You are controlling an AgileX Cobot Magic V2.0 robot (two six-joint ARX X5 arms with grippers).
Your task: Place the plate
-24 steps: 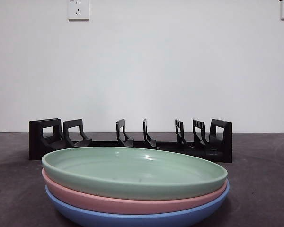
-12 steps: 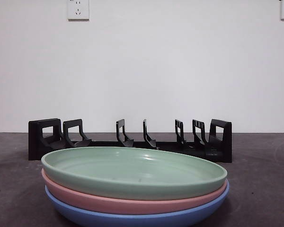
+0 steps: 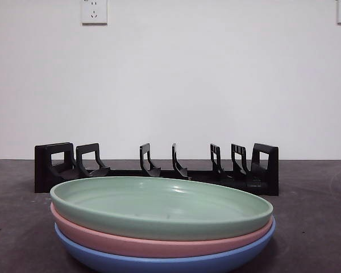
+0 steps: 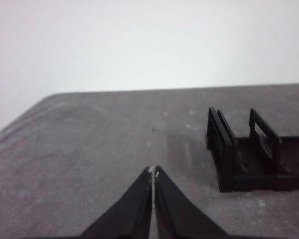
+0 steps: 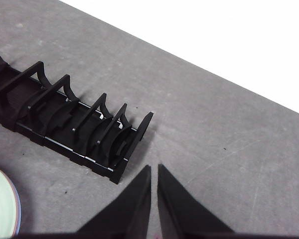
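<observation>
— Where are the grippers?

— The left gripper has its jaws pressed together, holding nothing, above the bare table beside one end of the black rack. The right gripper is nearly closed too, empty, near the rack's other end.

— And the plates?

— Stacked in front of the rack: green plate on top, pink plate under it, blue plate lowest.

Plain white wall, two wall sockets high up — dark grey speckled tabletop, even light
</observation>
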